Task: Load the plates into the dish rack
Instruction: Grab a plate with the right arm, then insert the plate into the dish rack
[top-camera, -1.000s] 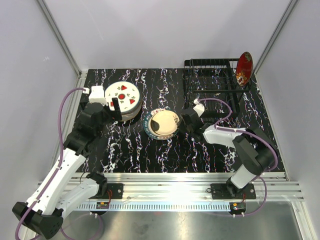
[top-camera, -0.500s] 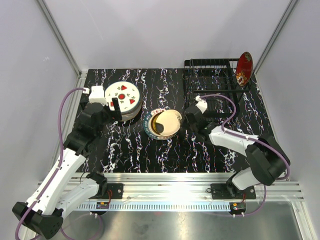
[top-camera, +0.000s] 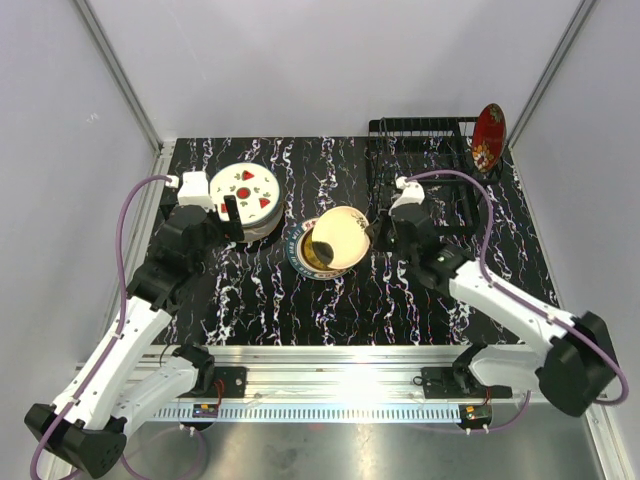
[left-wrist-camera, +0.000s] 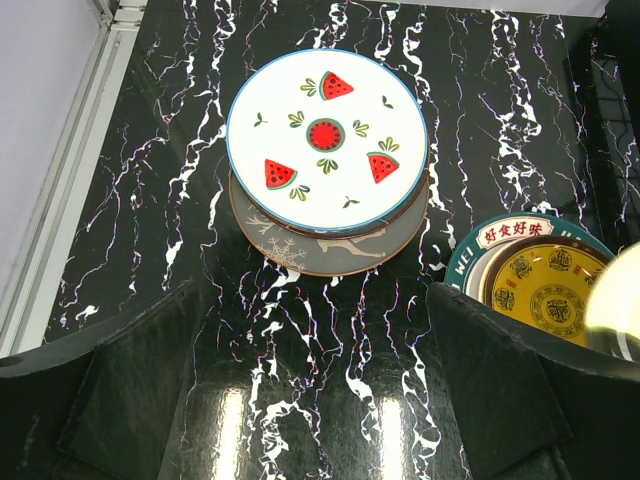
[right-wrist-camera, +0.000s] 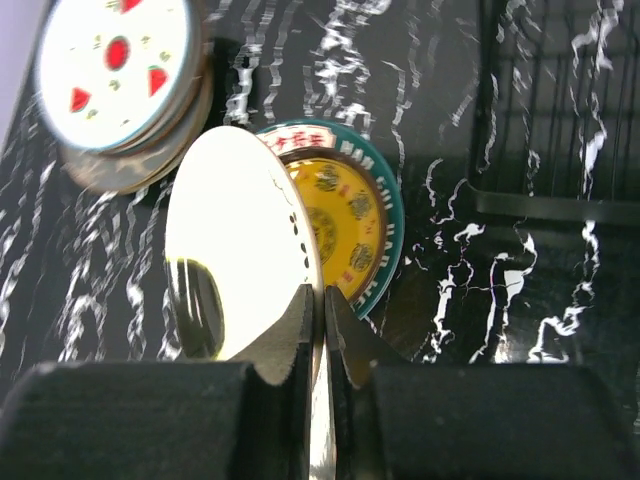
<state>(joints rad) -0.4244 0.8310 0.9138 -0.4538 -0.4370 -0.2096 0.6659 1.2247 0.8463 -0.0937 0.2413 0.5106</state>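
One red plate (top-camera: 489, 135) was seen standing upright at the far right end of the rack (top-camera: 420, 127) — the only one loaded. A cream plate (right-wrist-camera: 235, 270) was pinched by its rim in the closed right gripper (right-wrist-camera: 318, 315). It was tilted up on edge over the teal plate (right-wrist-camera: 350, 230), short of the rack and not yet at a slot. The teal plate was left flat on the table (top-camera: 300, 310); whether more lay beneath it could not be told. Further left, a watermelon plate (left-wrist-camera: 327, 130) was stacked on a brown plate (left-wrist-camera: 320, 250), and anything lower was hidden. The left gripper (left-wrist-camera: 315, 400) was held open and empty near that stack, touching nothing. The task was judged to be early — one plate racked, one in the air, at least three to be lifted.
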